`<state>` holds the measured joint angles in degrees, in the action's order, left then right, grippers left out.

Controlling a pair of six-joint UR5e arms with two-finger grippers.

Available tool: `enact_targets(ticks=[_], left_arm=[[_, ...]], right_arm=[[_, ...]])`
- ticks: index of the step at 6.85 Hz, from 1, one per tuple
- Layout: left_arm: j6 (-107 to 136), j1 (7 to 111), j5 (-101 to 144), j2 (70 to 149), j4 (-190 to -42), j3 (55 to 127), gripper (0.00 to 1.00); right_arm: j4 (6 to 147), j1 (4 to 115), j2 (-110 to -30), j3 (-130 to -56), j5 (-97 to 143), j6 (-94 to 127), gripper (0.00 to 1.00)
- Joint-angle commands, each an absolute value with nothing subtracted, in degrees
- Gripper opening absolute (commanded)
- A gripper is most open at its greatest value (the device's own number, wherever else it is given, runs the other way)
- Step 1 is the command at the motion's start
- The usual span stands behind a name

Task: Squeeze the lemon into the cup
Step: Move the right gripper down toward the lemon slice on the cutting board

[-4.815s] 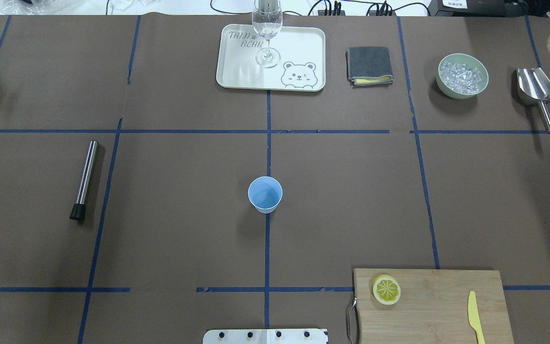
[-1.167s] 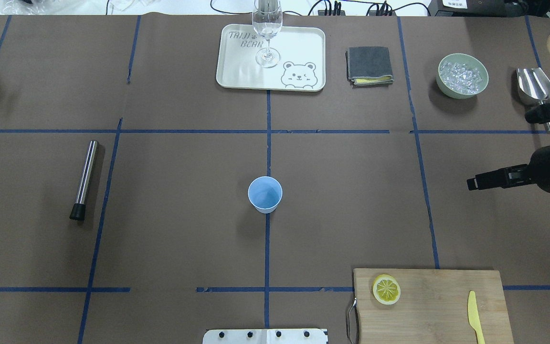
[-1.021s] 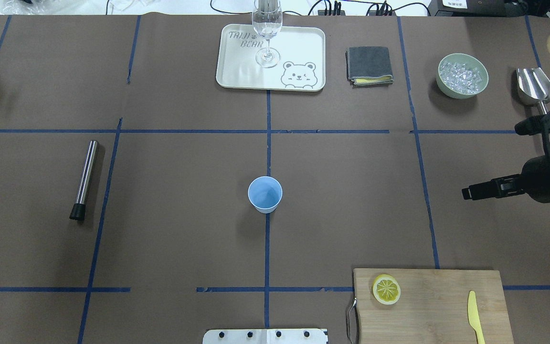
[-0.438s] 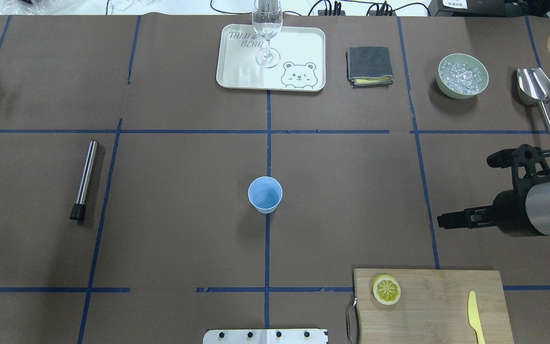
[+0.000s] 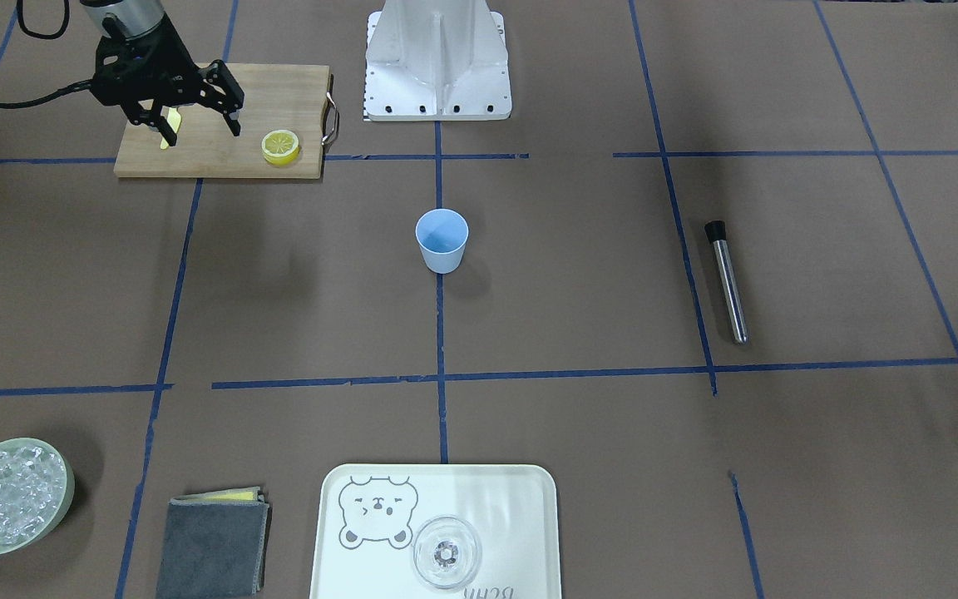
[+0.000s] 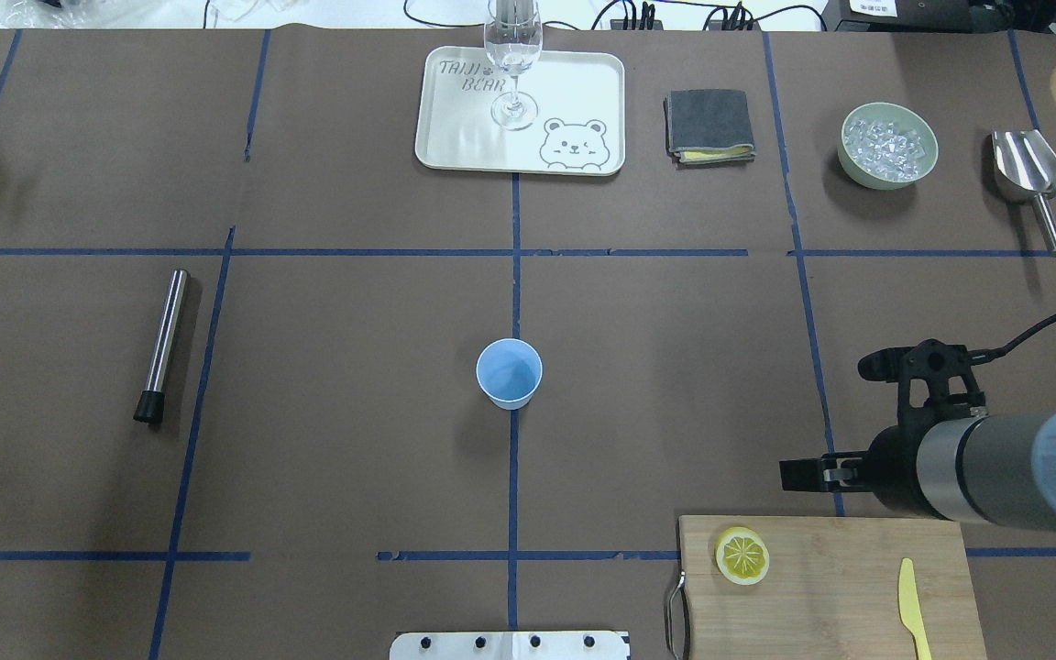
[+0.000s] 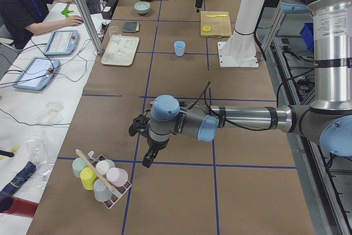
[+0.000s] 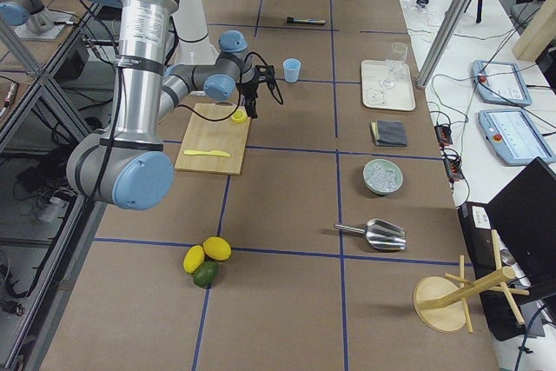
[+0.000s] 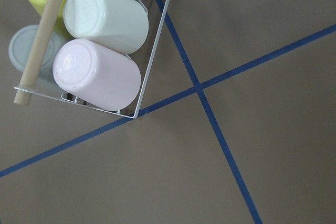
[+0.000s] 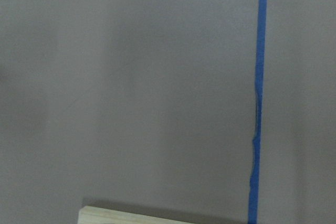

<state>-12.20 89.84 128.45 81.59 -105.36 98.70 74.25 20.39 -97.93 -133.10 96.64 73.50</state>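
The lemon (image 6: 742,555) is a round yellow slice lying flat at the left end of the wooden cutting board (image 6: 840,596); it also shows in the front-facing view (image 5: 280,147). The light-blue cup (image 6: 509,371) stands upright at the table's middle (image 5: 441,240). My right gripper (image 5: 186,118) is open and empty, held in the air by the board's far edge, right of the slice in the overhead view (image 6: 803,473). My left gripper (image 7: 141,144) shows only in the exterior left view, over a rack of cups (image 7: 100,174); I cannot tell if it is open.
A pale yellow plastic knife (image 6: 911,605) lies on the board's right part. A clear glass (image 6: 513,64) stands on a bear tray (image 6: 455,137). A grey cloth (image 6: 709,124), a bowl of ice (image 6: 888,145), a metal scoop (image 6: 1032,179) and a steel muddler (image 6: 161,344) lie around.
My right arm has come in from the right edge and moved toward the near side and left, up to the cutting board's far edge. Lemon slice and cup have not moved.
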Motion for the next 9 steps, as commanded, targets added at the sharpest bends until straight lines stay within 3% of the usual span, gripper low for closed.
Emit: enact_targets(ticks=[1, 3, 9], left_arm=[[-12.2, 89.8, 128.8, 81.6, -105.3, 98.9, 1.00], [-12.3, 89.9, 128.8, 81.6, -105.5, 99.5, 1.00], [-12.3, 90.2, 128.8, 80.7, -105.6, 101.8, 1.00]], right_arm=[[83.2, 13.8, -91.0, -133.3, 90.9, 78.3, 1.00], [83.4, 8.3, -91.0, -132.7, 86.1, 81.5, 1.00], [82.4, 5.4, -87.2, -123.7, 83.7, 82.7, 0.99]])
